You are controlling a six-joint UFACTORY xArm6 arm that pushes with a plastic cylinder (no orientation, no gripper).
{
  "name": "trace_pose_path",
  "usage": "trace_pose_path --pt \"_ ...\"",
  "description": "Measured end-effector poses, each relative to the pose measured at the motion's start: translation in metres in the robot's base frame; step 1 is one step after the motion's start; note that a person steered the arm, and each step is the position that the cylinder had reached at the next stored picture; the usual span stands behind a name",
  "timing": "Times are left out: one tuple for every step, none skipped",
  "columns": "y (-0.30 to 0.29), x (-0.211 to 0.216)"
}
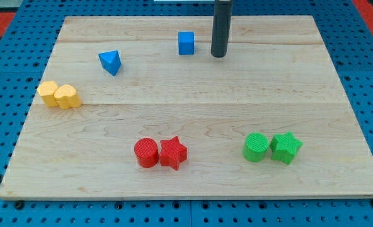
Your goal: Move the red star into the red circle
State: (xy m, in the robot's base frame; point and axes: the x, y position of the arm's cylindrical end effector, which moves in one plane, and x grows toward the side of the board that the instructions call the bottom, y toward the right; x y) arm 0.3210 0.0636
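The red star [173,152] lies near the view's bottom, left of centre, touching the right side of the red circle [146,152]. My tip [218,55] rests on the board near the view's top, just right of the blue cube [186,43]. The tip is far above the red pair and apart from every block.
A blue triangle [110,62] lies at the upper left. Two yellow blocks [59,95] touch each other at the left edge. A green circle [256,147] and a green star [286,147] touch at the lower right. The wooden board [193,101] sits on a blue pegboard.
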Motion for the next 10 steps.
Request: trace_pose_path --pt "0.0 0.003" --pt "0.0 0.004" --pt "0.0 0.098" --pt "-0.023 0.199" --pt "-0.062 0.238" --pt "-0.046 0.271" --pt "-0.064 0.266" --pt "-0.054 0.252" --pt "-0.04 0.24" --pt "-0.026 0.244"
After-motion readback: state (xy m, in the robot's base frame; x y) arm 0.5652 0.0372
